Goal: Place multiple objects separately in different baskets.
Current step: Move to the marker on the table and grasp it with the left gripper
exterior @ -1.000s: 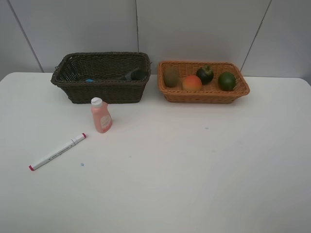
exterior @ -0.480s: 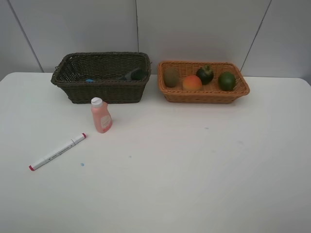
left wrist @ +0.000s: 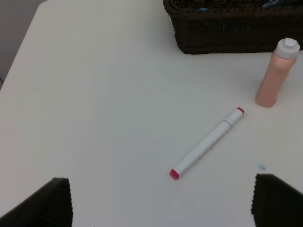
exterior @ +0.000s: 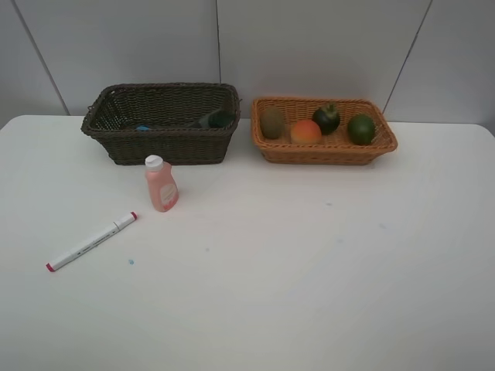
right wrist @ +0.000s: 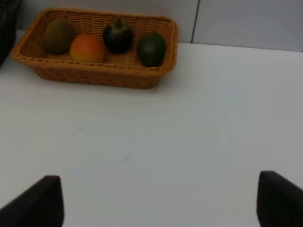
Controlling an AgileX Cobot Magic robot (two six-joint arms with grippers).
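The marker lies diagonal on the surface (one red end toward the upright pink bottle); left claw and right claw gape wide, empty

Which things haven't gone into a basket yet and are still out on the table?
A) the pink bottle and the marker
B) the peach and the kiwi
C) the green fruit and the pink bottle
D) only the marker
A: the pink bottle stands and the marker lies on the white table, both in front of the dark basket, not inside it.
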